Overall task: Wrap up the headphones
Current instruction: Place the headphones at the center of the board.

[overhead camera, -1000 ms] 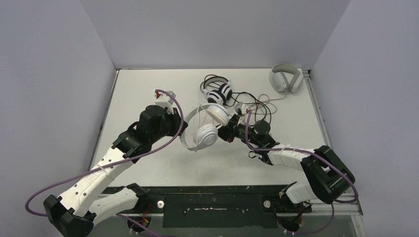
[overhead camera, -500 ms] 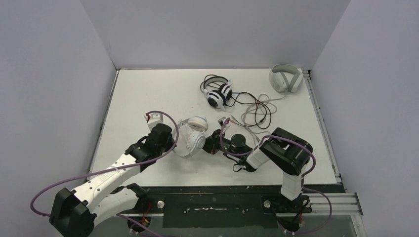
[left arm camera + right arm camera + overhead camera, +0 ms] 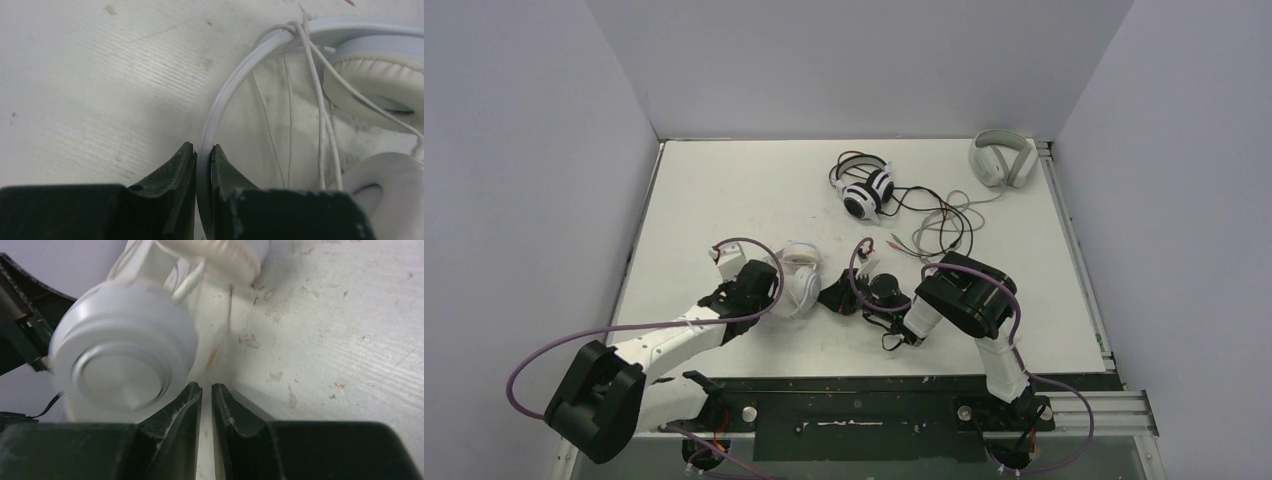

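**White on-ear set pinned at its headband, near middle of the table**

The left gripper (image 3: 204,162) is clenched on the thin headband (image 3: 227,95) of the white on-ear headphones (image 3: 801,283), with a finger pressed flat against each face of the band. The set lies on the table (image 3: 714,190), near of centre and slightly left, between the two grippers. Its thin white cable (image 3: 322,115) passes over the headband close to one padded ear cushion (image 3: 370,95) and runs down in several strands towards the other cup.

The right gripper (image 3: 206,392) sits low over the table just right of that set, facing the smooth outer shell of an ear cup (image 3: 120,365). Its jaws stand almost together, leaving a narrow slit. A blurred thin line of cable leads down towards the slit, and I cannot tell whether it is pinched there.

The black-and-white headset (image 3: 867,190) lies far of centre, well apart from both grippers, with its black cable (image 3: 919,200) looping loose to the right. A light grey over-ear pair (image 3: 1002,160) rests in the far right corner, its grey cable (image 3: 949,235) trailing nearer.
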Available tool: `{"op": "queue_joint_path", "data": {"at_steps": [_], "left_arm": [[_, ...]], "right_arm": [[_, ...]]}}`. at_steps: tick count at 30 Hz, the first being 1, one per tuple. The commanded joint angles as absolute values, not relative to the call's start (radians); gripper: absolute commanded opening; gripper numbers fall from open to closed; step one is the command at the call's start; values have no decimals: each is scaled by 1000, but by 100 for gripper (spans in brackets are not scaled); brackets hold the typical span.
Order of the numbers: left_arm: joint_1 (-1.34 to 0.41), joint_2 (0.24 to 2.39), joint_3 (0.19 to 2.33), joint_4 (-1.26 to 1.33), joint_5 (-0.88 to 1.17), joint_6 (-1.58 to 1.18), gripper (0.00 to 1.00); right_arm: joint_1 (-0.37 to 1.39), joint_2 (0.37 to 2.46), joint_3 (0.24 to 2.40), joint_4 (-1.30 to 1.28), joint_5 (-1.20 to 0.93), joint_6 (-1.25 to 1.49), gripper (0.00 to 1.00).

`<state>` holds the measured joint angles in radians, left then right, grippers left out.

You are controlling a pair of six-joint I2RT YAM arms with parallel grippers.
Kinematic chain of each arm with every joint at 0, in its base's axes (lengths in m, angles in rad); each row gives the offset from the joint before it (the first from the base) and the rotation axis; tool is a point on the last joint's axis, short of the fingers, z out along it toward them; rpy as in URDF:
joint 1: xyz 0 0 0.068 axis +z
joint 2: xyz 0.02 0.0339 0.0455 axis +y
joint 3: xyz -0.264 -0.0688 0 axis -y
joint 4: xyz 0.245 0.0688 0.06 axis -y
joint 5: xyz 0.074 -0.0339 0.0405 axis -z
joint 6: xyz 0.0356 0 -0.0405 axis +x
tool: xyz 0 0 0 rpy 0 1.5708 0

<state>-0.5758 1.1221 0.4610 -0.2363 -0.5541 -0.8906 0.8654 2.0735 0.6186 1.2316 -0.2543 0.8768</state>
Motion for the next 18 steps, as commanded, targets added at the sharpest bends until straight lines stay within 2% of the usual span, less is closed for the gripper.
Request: {"op": "queue_joint_path", "data": {"at_steps": [1,3,6,8,11,15,18], "left_arm": [[-492,1223,482,-75,-693,-948,0],[-471,1281,493,-56,-681,-936,0],[-443,1347,512,-51,-670,-942,0],[-427,1382,526,-48,-676,-957,0],[-394,1420,557,-45,-683,-970,0],[-346,1452,600,-41,-710,-980,0],[-291,1489,633,-25,-722,-967,6]], "right_arm": [[872,2076,617,1249,-251,911,18],[869,2054,600,1247,-246,904,24],[867,1998,546,1261,-233,871,42],[865,1943,498,1267,-218,843,49],[866,1832,426,1246,-197,792,56],[866,1636,362,1116,-163,713,61],[865,1478,346,974,-127,645,68]]}}
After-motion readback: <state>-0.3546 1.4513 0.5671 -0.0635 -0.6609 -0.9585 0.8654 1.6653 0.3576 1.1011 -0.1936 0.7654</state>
